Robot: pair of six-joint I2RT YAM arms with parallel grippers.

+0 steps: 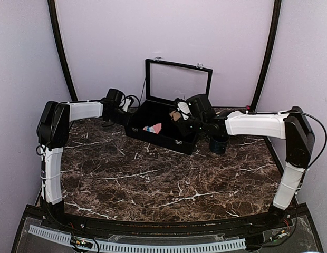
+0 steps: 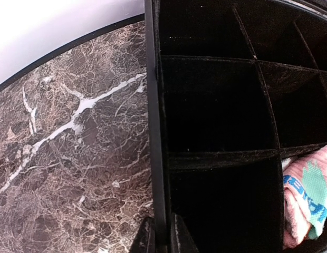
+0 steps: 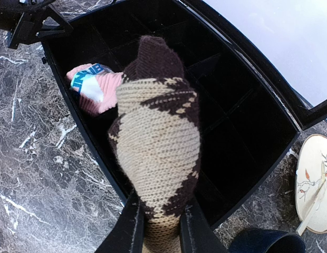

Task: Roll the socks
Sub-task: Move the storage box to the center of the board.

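Observation:
The rolled pink sock (image 1: 153, 128) with teal and white patches lies in a compartment of the open black box (image 1: 161, 138); it also shows in the left wrist view (image 2: 306, 203) and the right wrist view (image 3: 94, 87). My right gripper (image 3: 159, 224) is shut on the rolled dark brown and tan argyle sock (image 3: 155, 139) and holds it above the box (image 3: 248, 132); from above this sock (image 1: 175, 115) shows at the box's right part. My left gripper (image 2: 162, 237) is shut on the box's left wall (image 2: 155, 132), one finger on each side.
The box has several black dividers and a raised glass lid (image 1: 178, 81) at the back. A dark cup (image 1: 219, 143) stands right of the box, under the right arm. A cream plate (image 3: 314, 182) with a leaf pattern lies on the marble table (image 1: 153, 179) beside the box.

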